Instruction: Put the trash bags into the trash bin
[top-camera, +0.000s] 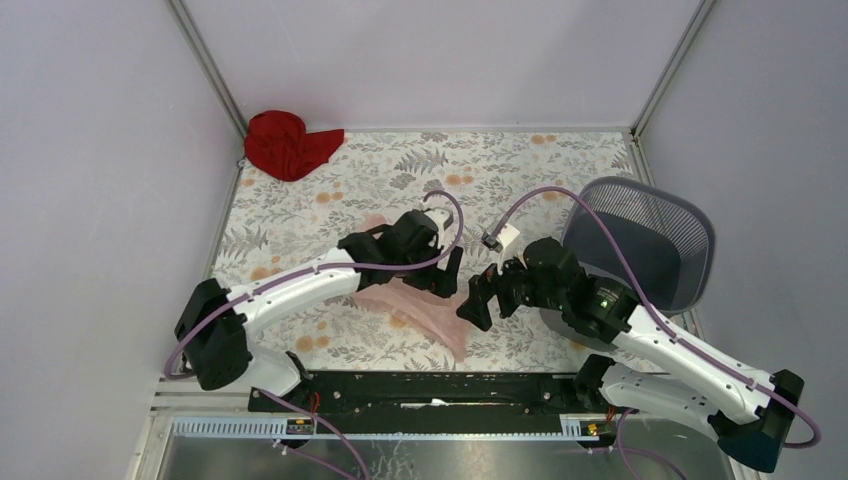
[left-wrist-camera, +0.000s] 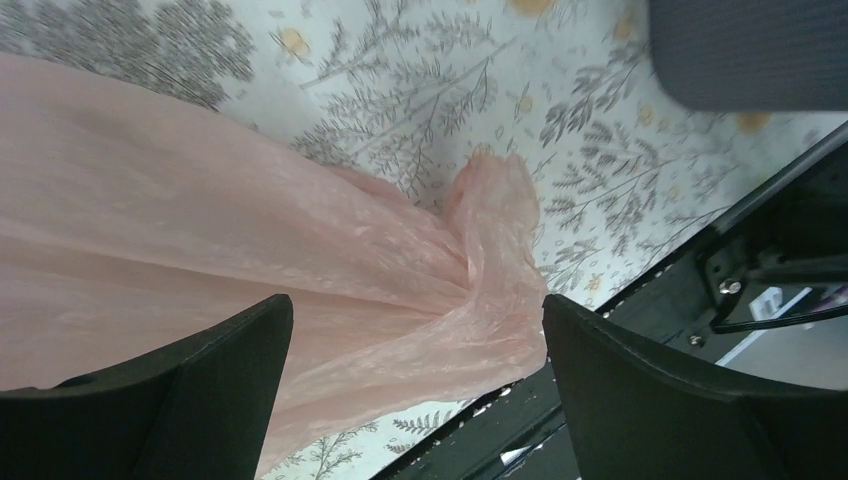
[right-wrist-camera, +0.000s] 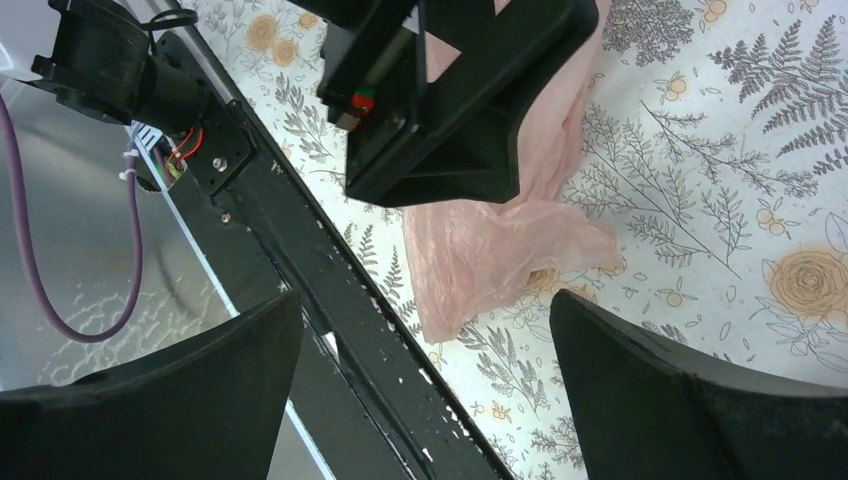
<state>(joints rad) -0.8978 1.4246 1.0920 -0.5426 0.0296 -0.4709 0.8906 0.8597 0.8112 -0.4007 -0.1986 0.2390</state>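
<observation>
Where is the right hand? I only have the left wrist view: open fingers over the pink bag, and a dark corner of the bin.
Observer: The right hand hovers open just right of the left hand, pointing at the near end of the trash bag and holding nothing.
Operator: And the bin as a whole?
Observer: The trash bin is at the right edge of the table, beyond the right hand. No pink shows inside it.
Operator: Anything else lying around?
Observer: A red cloth is crumpled in the far left corner, well apart from the bag.
</observation>
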